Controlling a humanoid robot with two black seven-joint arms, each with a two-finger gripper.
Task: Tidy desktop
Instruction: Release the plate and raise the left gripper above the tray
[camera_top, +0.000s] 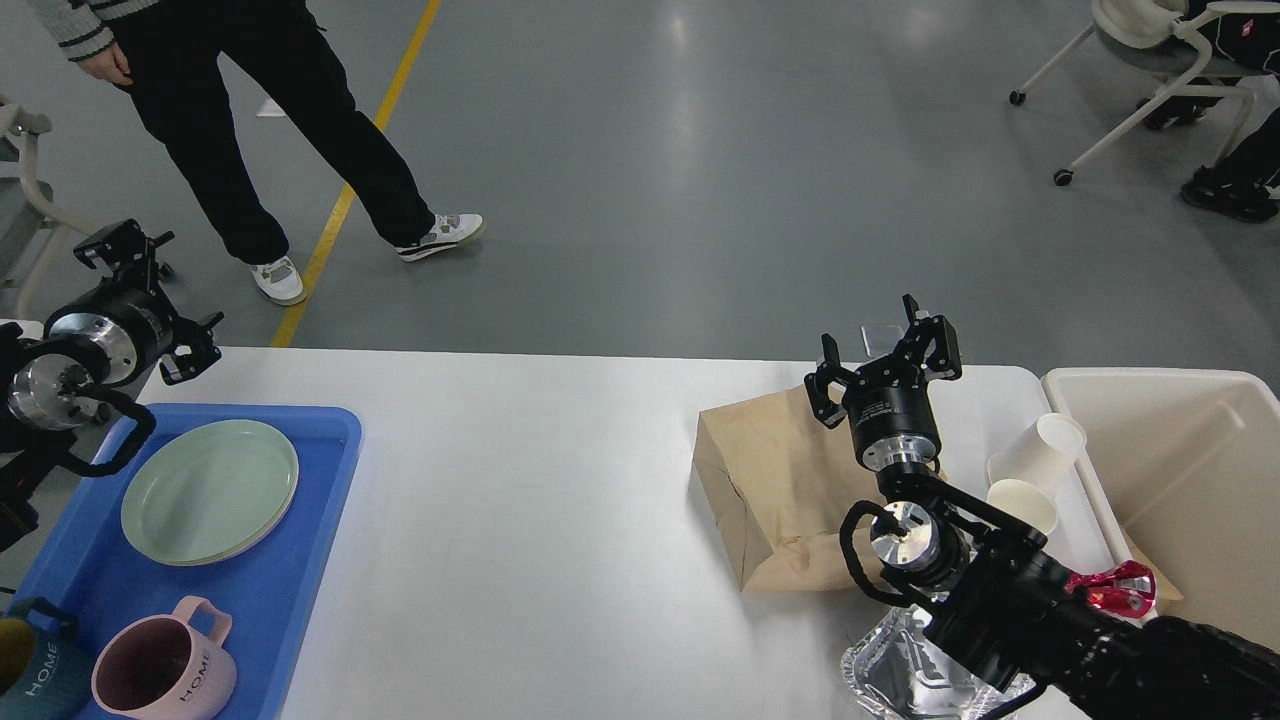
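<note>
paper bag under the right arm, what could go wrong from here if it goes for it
The right gripper hovers open over the paper bag. Two paper cups lie right beside the bag, so a sweep could knock them around. The bag is soft and creased, so the jaws may pinch only a fold. It also sits close to the desktop far edge and could be pushed off.

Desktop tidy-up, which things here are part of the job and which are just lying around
Part of the job:
desktop
brown paper bag
two white paper cups
silver foil container
red-pink wrapper
cream bin
blue tray with green plate, pink mug, teal mug

Just around:
person walking
office chair
yellow floor line
</note>
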